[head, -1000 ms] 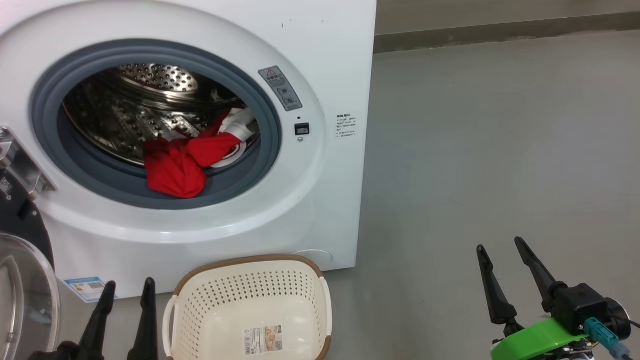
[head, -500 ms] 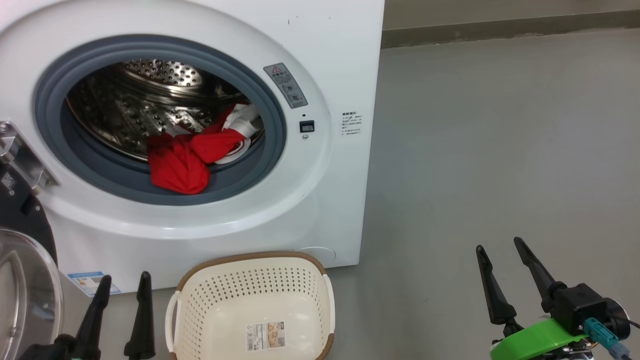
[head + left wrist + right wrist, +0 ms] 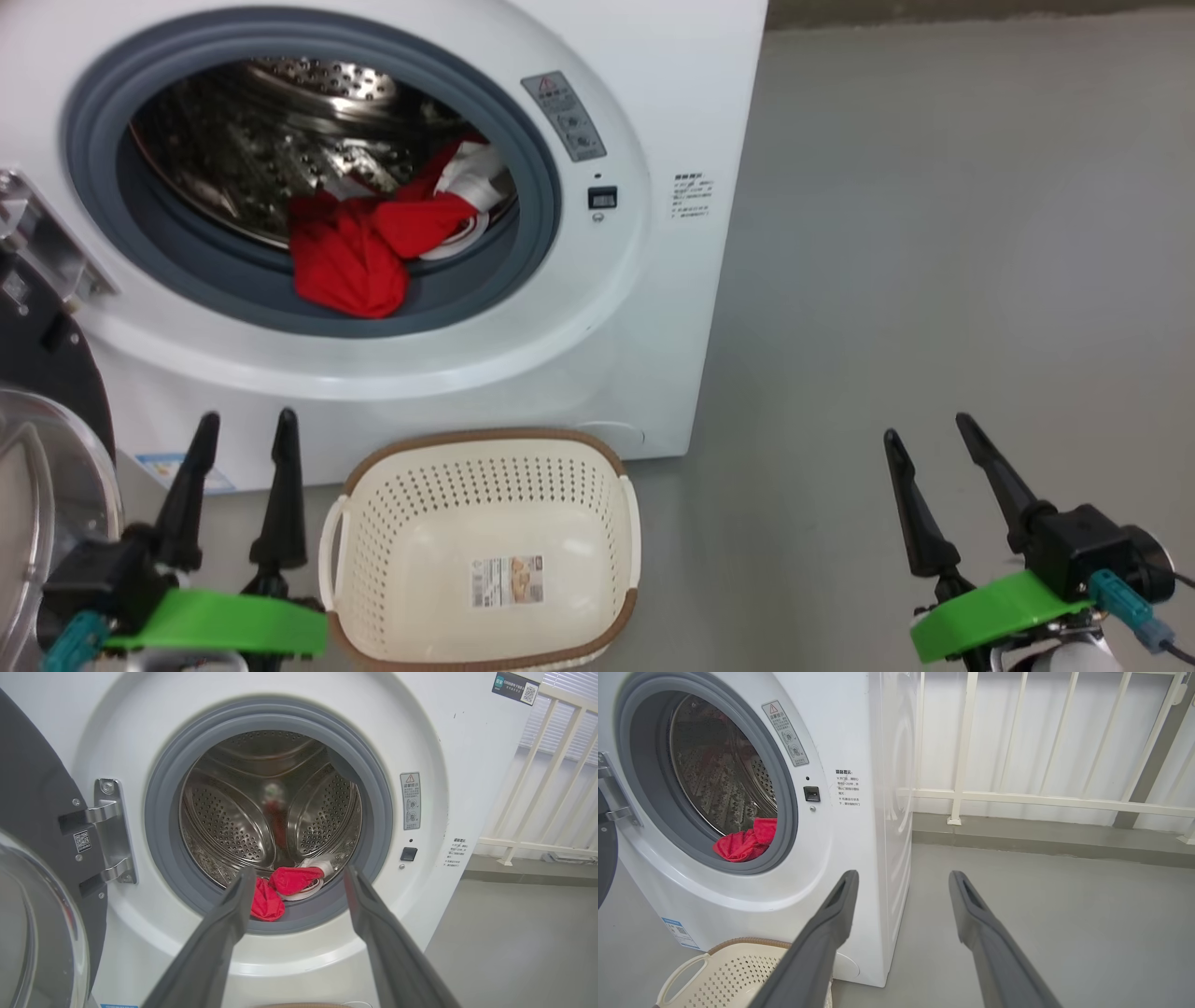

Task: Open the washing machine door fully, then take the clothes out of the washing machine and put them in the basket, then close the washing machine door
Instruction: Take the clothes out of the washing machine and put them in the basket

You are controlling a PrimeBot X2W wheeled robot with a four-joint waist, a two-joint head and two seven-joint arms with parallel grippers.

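Two left fingers [image 3: 224, 933] point at clothes [image 3: 294, 879], well apart.

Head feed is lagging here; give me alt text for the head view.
Red clothes lie bunched at the mouth of the washing machine, spilling onto its grey rubber ring, with the washing machine door swung open at the left edge. The basket stands empty on the floor in front, between the left gripper and right gripper, both open and empty.

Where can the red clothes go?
The basket is bare inside. The grey floor between the washing machine and the right tool is free too. Crowded: the drum's lower front, where the clothes sit.
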